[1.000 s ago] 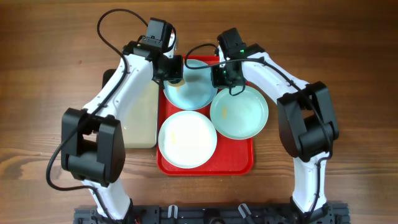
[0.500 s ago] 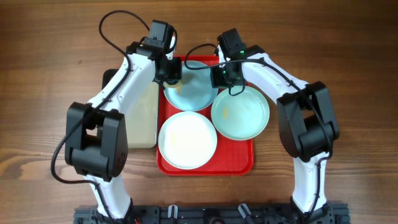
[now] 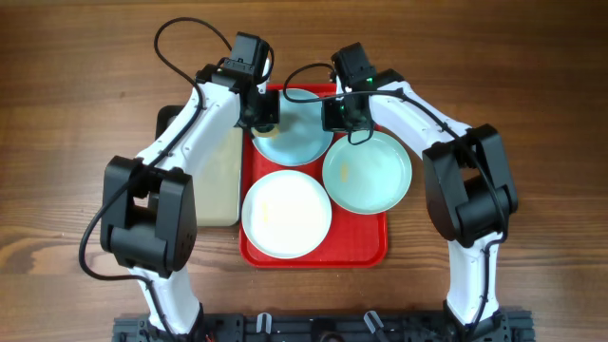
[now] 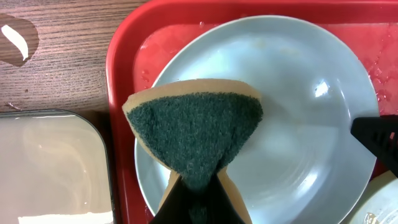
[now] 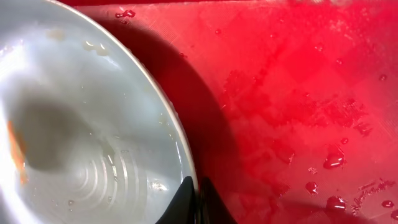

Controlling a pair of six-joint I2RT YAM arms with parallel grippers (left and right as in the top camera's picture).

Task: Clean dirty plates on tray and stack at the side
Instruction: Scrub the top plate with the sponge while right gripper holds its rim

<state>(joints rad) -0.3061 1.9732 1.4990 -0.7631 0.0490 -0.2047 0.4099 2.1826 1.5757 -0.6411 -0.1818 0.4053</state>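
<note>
A: Where's the pale blue round glossy plate (image 3: 294,142)?
B: Far end of the red rectangular plastic tray (image 3: 372,245). Right end effector (image 5: 196,199) pinches its rim (probably slick, stiff); left end effector (image 4: 198,193) clenches a green-faced sponge (image 4: 196,134).

A: The top camera hung straight above the table (image 3: 76,95), looking down from far enough off to take in the whole red tray (image 3: 313,255) with wood all round it.
B: And the left wrist view sat much closer, peering down past a sponge (image 4: 196,134) onto the back plate (image 4: 298,124).
A: The right wrist was tightest of all, almost on that same plate's rim, tray floor beside it.
B: So all three shared that plate and the tray's far end.
</note>
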